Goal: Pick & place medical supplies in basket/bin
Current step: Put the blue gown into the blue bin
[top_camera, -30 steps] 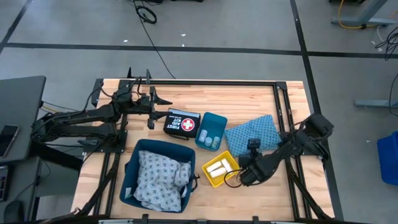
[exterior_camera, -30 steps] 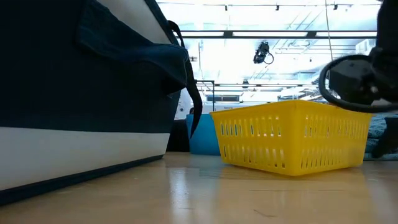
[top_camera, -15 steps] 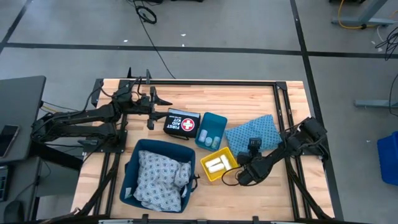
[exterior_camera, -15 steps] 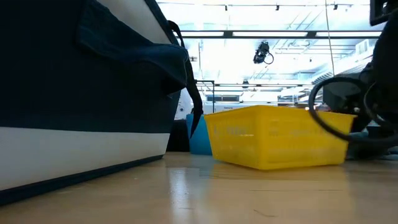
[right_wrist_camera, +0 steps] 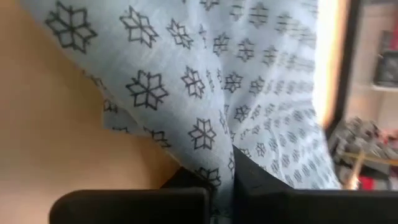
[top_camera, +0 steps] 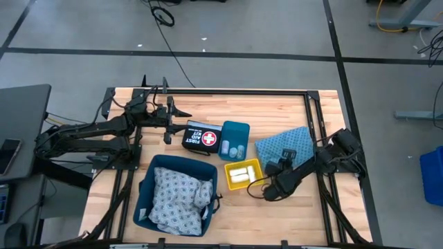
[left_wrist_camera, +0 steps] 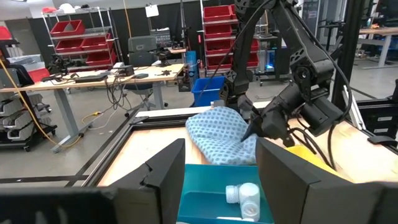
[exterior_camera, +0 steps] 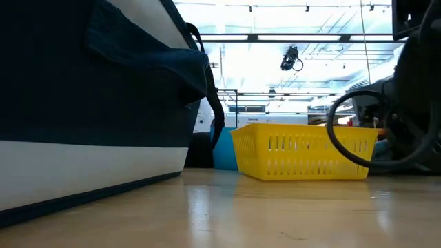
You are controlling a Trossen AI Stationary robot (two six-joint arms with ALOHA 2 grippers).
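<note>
A flat blue patterned cloth (top_camera: pixel 294 142) lies at the table's right, and my right gripper (right_wrist_camera: pixel 230 180) is shut on it at its near left edge (top_camera: pixel 278 164). To its left a yellow basket (top_camera: pixel 242 174) holds short white rolls (top_camera: pixel 240 175). Clear vials (left_wrist_camera: pixel 245 194) lie in a teal bin (top_camera: pixel 235 142). A grey-blue patterned cloth bundle (top_camera: pixel 176 197) fills a large blue bin (top_camera: pixel 145 187) at the near left. My left gripper (top_camera: pixel 173 119) hovers open at the far left, level, with nothing between its fingers (left_wrist_camera: pixel 168 168). My right gripper pinches the blue cloth's near left edge (right_wrist_camera: pixel 214 171) between its two fingers. The fingers slant down at it from the table's near side (left_wrist_camera: pixel 252 132). The cloth rises in a small ridge at the fingers; the rest of it (left_wrist_camera: pixel 217 134) lies flat on the table.
A black first-aid kit (top_camera: pixel 203 136) lies between my left gripper and the teal bin. A black frame (top_camera: pixel 208 92) runs round the table top. The large bin's dark wall (exterior_camera: pixel 89 103) fills the left of the low view. Bare wood shows near the front edge (top_camera: pixel 277 221).
My right arm has swung toward the table's far side and sunk a little, with its wrist rolling. The yellow basket beside it has slid toward the far left and turned square to the table. The cloth's near left corner has drawn in slightly.
</note>
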